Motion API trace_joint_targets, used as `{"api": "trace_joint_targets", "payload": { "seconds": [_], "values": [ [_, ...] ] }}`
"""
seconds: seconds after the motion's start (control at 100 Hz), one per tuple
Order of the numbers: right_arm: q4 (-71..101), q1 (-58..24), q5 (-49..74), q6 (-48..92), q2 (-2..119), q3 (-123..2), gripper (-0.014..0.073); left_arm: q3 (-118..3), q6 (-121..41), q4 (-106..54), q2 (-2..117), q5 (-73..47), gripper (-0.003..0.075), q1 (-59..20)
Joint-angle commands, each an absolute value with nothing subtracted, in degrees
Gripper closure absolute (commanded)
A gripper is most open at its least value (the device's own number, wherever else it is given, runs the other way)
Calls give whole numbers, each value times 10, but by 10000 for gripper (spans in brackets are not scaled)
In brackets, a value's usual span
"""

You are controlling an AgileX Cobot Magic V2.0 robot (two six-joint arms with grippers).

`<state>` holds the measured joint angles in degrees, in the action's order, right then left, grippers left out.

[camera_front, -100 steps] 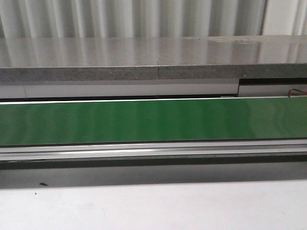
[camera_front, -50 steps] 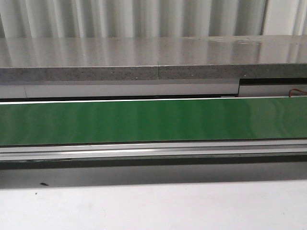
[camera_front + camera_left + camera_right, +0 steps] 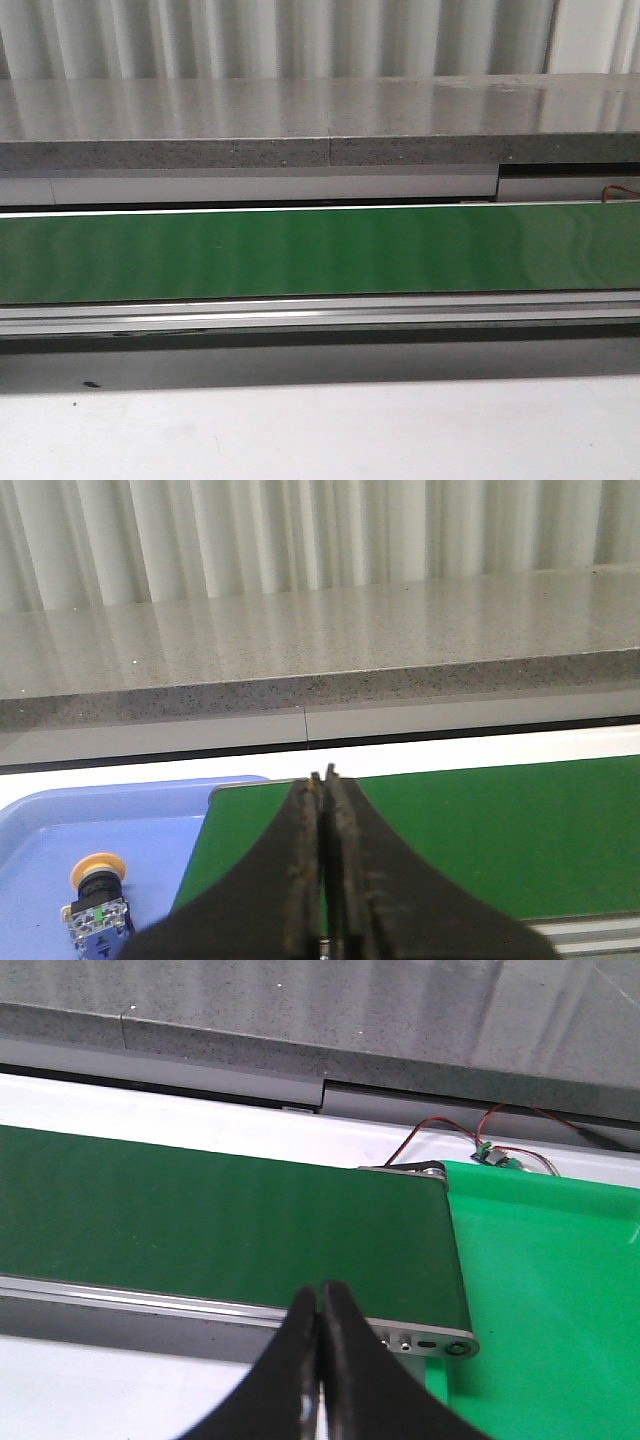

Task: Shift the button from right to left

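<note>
A grey speckled stone ledge [image 3: 320, 120] runs the full width of the front view, backed by a pale corrugated wall [image 3: 300, 40]. Below it a long dark green conveyor belt [image 3: 320, 250] stretches from edge to edge, framed along its near side by a silver metal rail [image 3: 320, 312], with the white counter [image 3: 320, 430] in the foreground. Neither arm shows in the front view.

In the right wrist view the belt ends at a roller housing, and a bright green tray [image 3: 545, 1290] lies just beyond that end; thin red and black wires [image 3: 450, 1130] lead to a small connector near the tray's far corner. The right claw [image 3: 318, 1305] is clenched, its black fingers pressed together with nothing between them, hovering over the belt's near rail.

In the left wrist view a light blue tray [image 3: 100, 850] sits against the belt's other end. The left claw [image 3: 323, 780] is also clenched and empty, its tips over the belt's edge. The button [image 3: 97, 900] stands in the blue tray, yellow-orange head up, apart from the claw
</note>
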<state>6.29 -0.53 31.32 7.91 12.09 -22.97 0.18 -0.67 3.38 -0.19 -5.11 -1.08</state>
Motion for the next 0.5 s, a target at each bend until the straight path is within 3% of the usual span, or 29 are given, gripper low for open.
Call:
{"api": "trace_joint_targets", "payload": {
  "seconds": [0.0,0.13,0.3,0.49],
  "values": [
    [57,-5,266,82,126,-243,642,24,0,35,-21,-5,741,-15],
    [53,1,245,80,117,-232,642,24,0,35,-21,-5,741,-15],
    [32,18,93,24,85,-162,642,24,0,35,-21,-5,741,-15],
    [20,31,33,4,35,-71,642,24,0,35,-21,-5,741,-15]
  ]
}}
